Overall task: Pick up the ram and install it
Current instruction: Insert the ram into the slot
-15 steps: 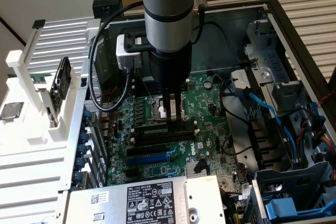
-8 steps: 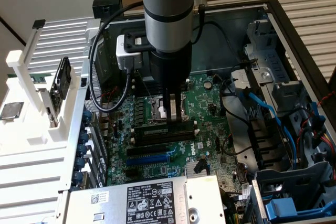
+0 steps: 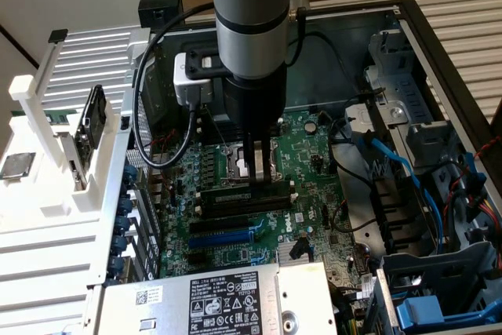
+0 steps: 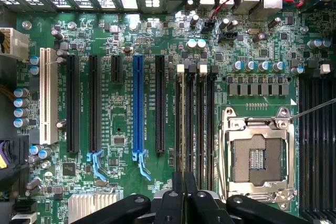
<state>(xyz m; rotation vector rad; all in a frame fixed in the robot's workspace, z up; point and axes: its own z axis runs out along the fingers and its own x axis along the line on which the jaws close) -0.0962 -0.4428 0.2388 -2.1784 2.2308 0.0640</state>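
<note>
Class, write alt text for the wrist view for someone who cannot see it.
The robot's black pincer hangs above four memory slots on a green motherboard, seen from overhead. An empty CPU socket lies on one side of the slots, a blue expansion slot on the other.

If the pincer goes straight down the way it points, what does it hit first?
The pincer hangs right over the black memory slots beside the CPU socket, so likely those first; how much gap is left is unclear.
</note>
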